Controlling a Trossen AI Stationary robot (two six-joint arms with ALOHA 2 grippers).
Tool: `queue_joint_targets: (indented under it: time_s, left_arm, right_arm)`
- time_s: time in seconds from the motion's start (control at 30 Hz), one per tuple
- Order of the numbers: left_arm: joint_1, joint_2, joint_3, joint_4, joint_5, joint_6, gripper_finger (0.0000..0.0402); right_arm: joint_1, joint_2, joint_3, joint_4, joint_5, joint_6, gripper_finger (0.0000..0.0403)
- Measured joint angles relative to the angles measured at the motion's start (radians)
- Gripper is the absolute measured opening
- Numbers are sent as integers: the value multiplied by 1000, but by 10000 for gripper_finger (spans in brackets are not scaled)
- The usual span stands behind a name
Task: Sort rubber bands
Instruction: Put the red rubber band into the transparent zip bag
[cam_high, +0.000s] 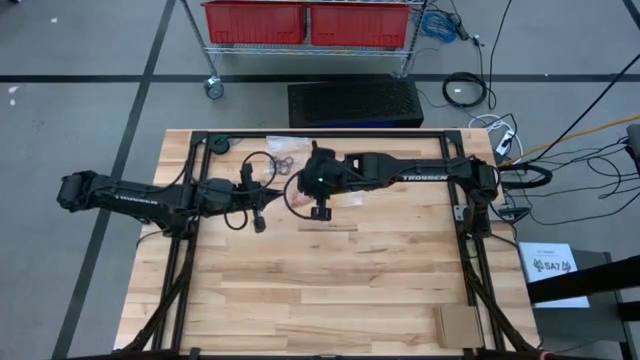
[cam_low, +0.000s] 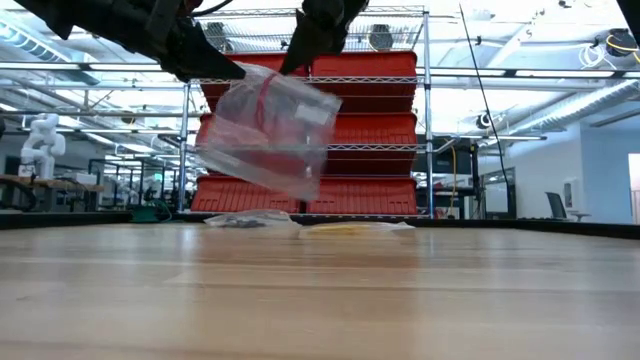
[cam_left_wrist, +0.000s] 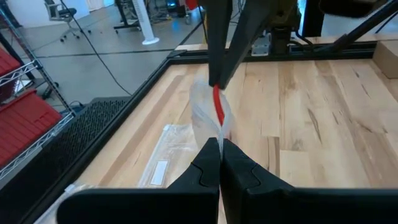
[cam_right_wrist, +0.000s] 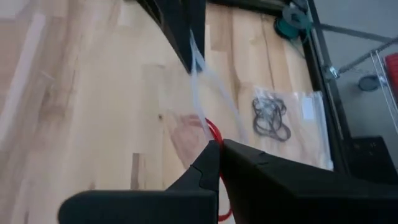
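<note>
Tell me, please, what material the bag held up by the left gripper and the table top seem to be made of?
The bag, pinched by the left gripper, looks like thin clear plastic film, glossy: the red shelves show through it and it creases. The table top looks like jointed light wood planks with visible grain, probably sealed smooth.

Table: I see bare light wood planks.
Red bins: on a wire shelf beyond the table's far edge.
Black mat: on the floor between table and shelf.
Cardboard piece: on the table's near right corner.
</note>
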Motion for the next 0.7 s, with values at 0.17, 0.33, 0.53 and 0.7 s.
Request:
queue_joint_targets:
  time_s: [0.17, 0.33, 0.53, 0.7]
  left_arm:
    - [0, 0, 0, -1, 0, 0, 0]
    - [0, 0, 0, -3, 1, 0, 0]
    - [0, 0, 0, -3, 1, 1, 0]
    - [0, 0, 0, -2, 1, 1, 0]
  right_arm:
    - [-14, 0, 13, -6, -10, -10, 0]
    - [-24, -1, 15, -3, -44, -18, 0]
    - [-29, -1, 15, 3, -66, -34, 0]
    - [-30, 5, 15, 12, -92, -33, 0]
